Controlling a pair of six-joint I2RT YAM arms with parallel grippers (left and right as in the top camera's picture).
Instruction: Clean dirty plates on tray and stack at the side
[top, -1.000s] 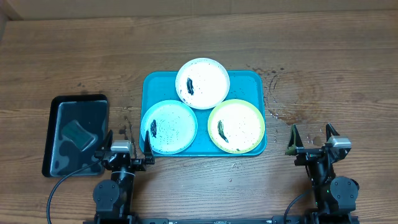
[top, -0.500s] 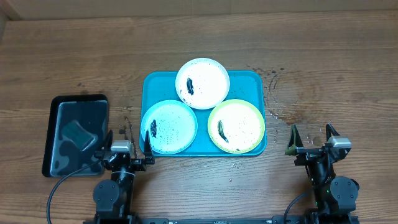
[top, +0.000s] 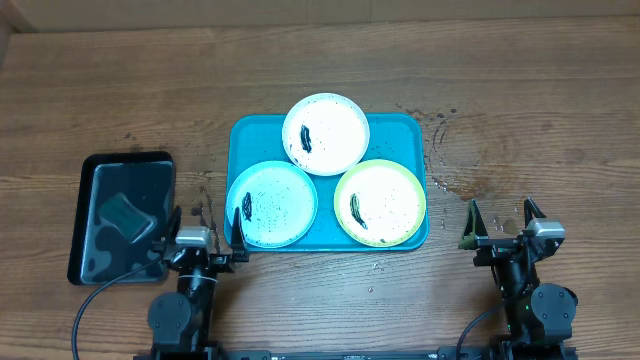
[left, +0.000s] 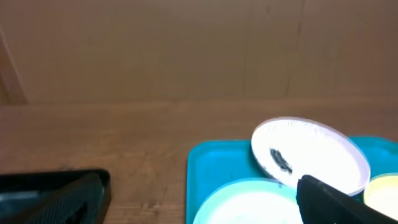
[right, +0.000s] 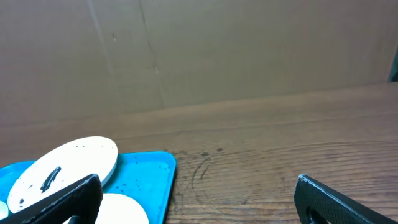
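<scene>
- The tray (top: 400, 135) is lying flat on the bench (top: 520, 80).
- The white plate (top: 325, 133) is resting at the far edge of the tray and is reaching a little over the rim. A dark smear (top: 306, 140) is showing on its left half.
- The blue plate (top: 272, 204) is sitting in the near left corner of the tray. It is sticking out slightly over the left rim and is carrying a smear near its left side.
- The green plate (top: 380, 203) is sitting in the near right corner of the tray, also with a smear on it.
- The white plate is meeting the blue and the green one at their edges; I cannot tell if it is overlapping them.
- A black tray (top: 84, 200) holding a sponge (top: 126, 215) is lying well to the left of the tray.
- The left pincer (top: 207, 218) is hovering close by the near left corner of the tray. It is released, with its fingers spread and nothing between them.
- The right pincer (top: 500, 218) is standing to the right of the near right corner of the tray, apart from it. It is also released and is gripping nothing.
- Small dark spots (top: 440, 150) are dotting the bench just right of the tray.
</scene>
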